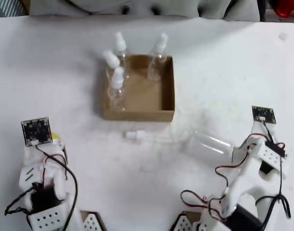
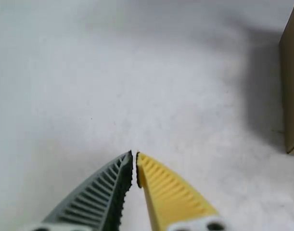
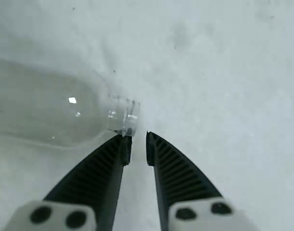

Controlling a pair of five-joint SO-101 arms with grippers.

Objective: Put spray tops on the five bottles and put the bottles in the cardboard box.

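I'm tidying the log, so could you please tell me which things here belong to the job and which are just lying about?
Job: cardboard box; four capped bottles in it; uncapped bottle and loose spray top lying on the table.
Lying about: red object and grey cushion beyond the table's far edge.

Tbl (image 1: 65, 72): box (image 1: 137, 115); bottle (image 1: 208, 144); spray top (image 1: 137, 135)

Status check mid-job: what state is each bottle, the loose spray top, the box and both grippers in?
Brown cardboard box: open, four bottles inside.
Four clear plastic bottles with white spray tops: capped, upright in box.
Fifth clear plastic bottle: uncapped, on its side on table.
Loose white spray top: lying on table, unattached.
Left gripper: shut, empty.
Right gripper: slightly open, empty, beside uncapped bottle's neck.
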